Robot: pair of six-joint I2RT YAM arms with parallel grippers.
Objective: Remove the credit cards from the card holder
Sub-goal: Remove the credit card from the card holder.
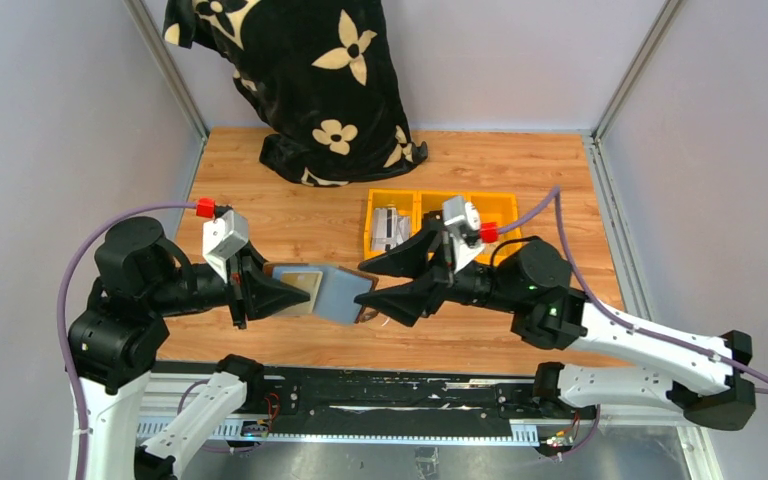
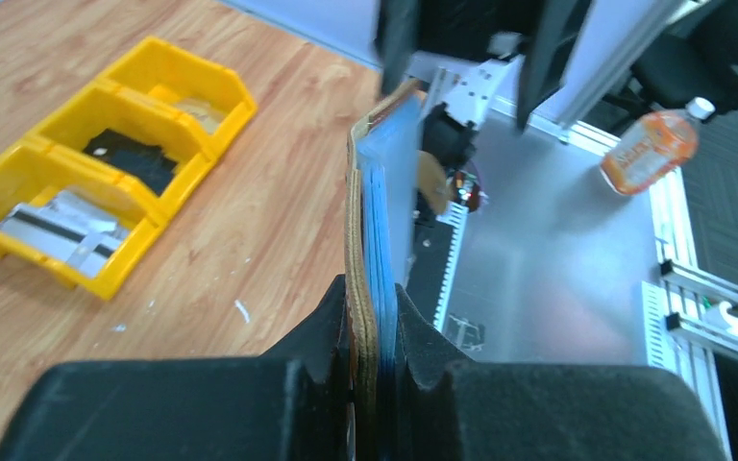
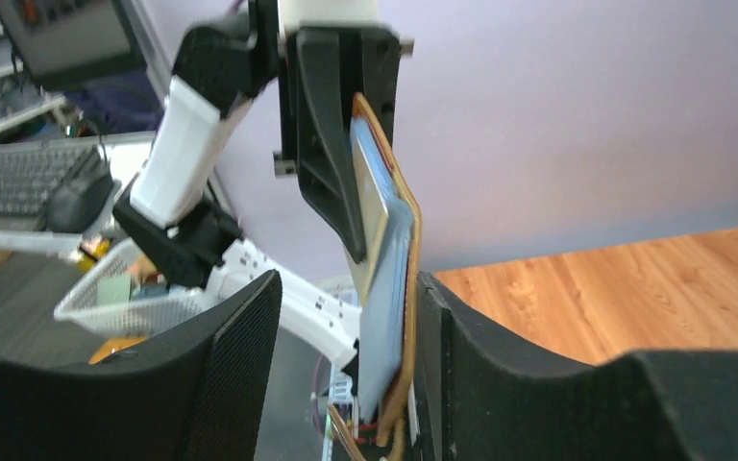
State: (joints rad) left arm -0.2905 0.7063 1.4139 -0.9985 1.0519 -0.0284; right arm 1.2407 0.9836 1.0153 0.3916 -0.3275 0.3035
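The brown card holder [image 1: 305, 283] hangs in the air between my two arms, above the table's near edge. Pale blue-grey credit cards [image 1: 345, 292] lie against its inner face. My left gripper [image 1: 295, 297] is shut on its left end; in the left wrist view the brown card holder [image 2: 357, 221] and the blue credit cards [image 2: 389, 192] are pinched edge-on in the left gripper [image 2: 373, 298]. My right gripper [image 1: 365, 283] is open, with one finger on each side of the right end. In the right wrist view the card holder [image 3: 411, 288] and credit cards [image 3: 384, 288] stand close to the right-hand finger of the right gripper [image 3: 346, 317].
A row of yellow bins [image 1: 440, 215] stands on the wooden table behind the right gripper, with silvery and black items inside. A black floral cloth [image 1: 300, 80] lies at the back. An orange bottle [image 2: 649, 149] is off the table.
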